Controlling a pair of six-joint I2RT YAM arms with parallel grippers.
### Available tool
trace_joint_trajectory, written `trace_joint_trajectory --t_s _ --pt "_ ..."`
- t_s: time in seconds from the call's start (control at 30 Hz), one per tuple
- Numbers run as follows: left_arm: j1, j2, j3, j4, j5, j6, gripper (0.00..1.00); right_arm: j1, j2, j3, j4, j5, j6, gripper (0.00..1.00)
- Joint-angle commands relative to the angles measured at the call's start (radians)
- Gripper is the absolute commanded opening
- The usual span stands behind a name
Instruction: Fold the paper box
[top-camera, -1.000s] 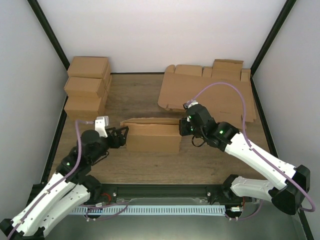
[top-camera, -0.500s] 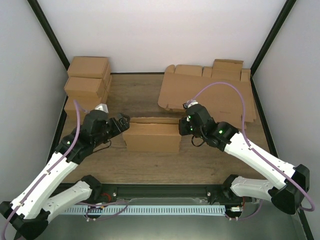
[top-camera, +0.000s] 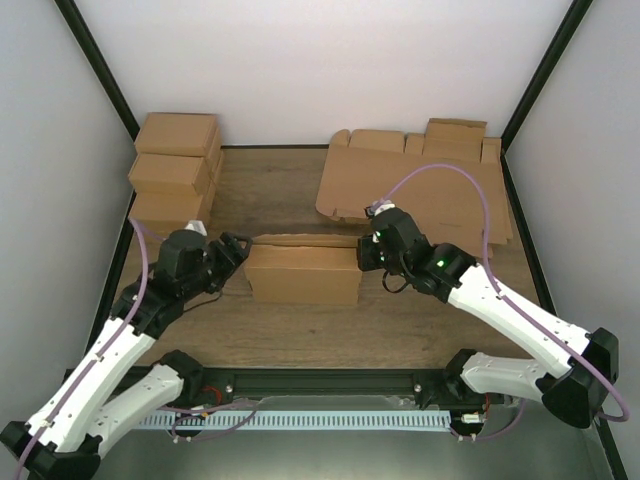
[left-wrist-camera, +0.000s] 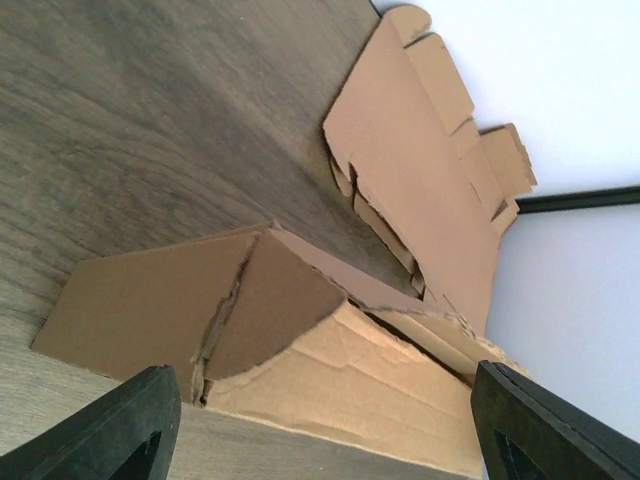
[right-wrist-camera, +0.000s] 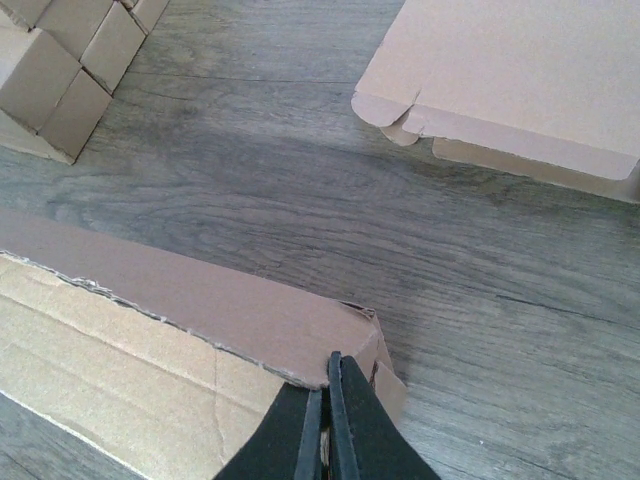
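Far left and back of the left fingers, a pile of made-up cardboard boxes (top-camera: 176, 168) sits against the side wall. The left fingers (left-wrist-camera: 100, 432) stand wide apart with nothing between them. They are aimed at the left end of the paper box (top-camera: 303, 274) and sit just short of it, not touching.

The paper box lies on the wooden tabletop (top-camera: 270, 200) between the two sets of fingers, with its long side across the view. It is partly folded: the long walls are raised, and at the end facing the left fingers a rounded flap leans inward beside the upright end wall.

The right fingers (right-wrist-camera: 300, 432) are pressed together, their tips on the top edge of the box's right-end corner. Whether any cardboard is pinched between them cannot be told.

Beyond the right fingers, toward the back right, lies a stack of flat cardboard sheets (top-camera: 425, 190), apart from the box.
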Motion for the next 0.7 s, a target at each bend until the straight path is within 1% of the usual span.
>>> trace_joint_trajectory --t_s 0.0,0.17,0.33,0.67 --pt "0.036 0.021 -0.001 -0.006 0.033 -0.053 0.81 0.022 0.051 -0.038 -0.164 -0.082 -0.010 0.01" --pt "0.076 0.026 -0.029 0.046 0.098 -0.063 0.80 0.025 0.066 -0.030 -0.169 -0.085 -0.013 0.01" --pt "0.103 0.049 -0.040 0.056 0.153 -0.068 0.77 0.030 0.071 -0.027 -0.168 -0.082 -0.016 0.01" --pt "0.110 0.090 -0.066 0.075 0.212 -0.072 0.64 0.059 0.073 -0.055 -0.166 -0.059 0.003 0.01"
